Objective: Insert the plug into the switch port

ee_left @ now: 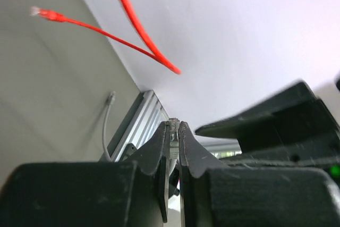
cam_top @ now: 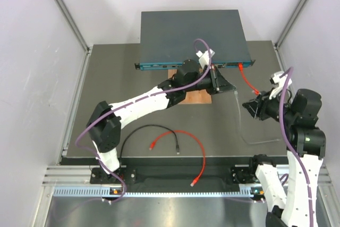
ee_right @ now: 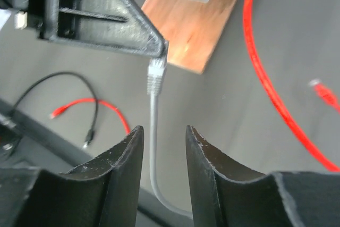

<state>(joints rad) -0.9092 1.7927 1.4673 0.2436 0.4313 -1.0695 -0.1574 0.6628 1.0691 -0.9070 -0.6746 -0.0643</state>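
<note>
Your left pincer (ee_right: 161, 50) has the plug (ee_right: 156, 75) pinched, short of the switch (cam_top: 191, 33).
Its jaws are closed tight on the plug, which hangs at their tips above the surface (cam_top: 133, 78), just off the corner of the board (ee_right: 204, 25) and near the switch's teal front, but not in a port. The grey cable (ee_right: 153, 126) drops from the plug past the tips of your right pincer (ee_right: 163, 136), whose jaws stand apart with nothing gripped; whether the cable brushes a finger, you cannot tell. A red cable (cam_top: 248, 81) sits in a port just right of your left pincer. The switch lies at the surface's far edge.
</note>
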